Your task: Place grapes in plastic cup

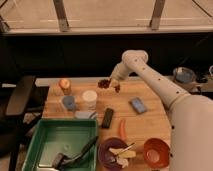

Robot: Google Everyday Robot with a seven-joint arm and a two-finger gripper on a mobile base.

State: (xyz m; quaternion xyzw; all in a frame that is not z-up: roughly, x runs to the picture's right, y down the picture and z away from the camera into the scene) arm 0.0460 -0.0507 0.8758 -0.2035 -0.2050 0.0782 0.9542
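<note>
The grapes [104, 83], a small dark red bunch, are held in the air above the wooden table, right at the tip of my gripper [115, 86]. My white arm reaches in from the right, and the gripper holds the bunch. The small light-blue plastic cup [68, 102] stands upright on the left part of the table, well left of and nearer than the grapes. A taller white cup [89, 98] stands beside it on its right.
An orange fruit [64, 85] sits behind the blue cup. Also on the table are a black bar [107, 117], an orange-red stick [122, 129], a blue sponge [138, 105], a green tray [35, 145] with utensils, a purple bowl [106, 150] and an orange bowl [156, 151].
</note>
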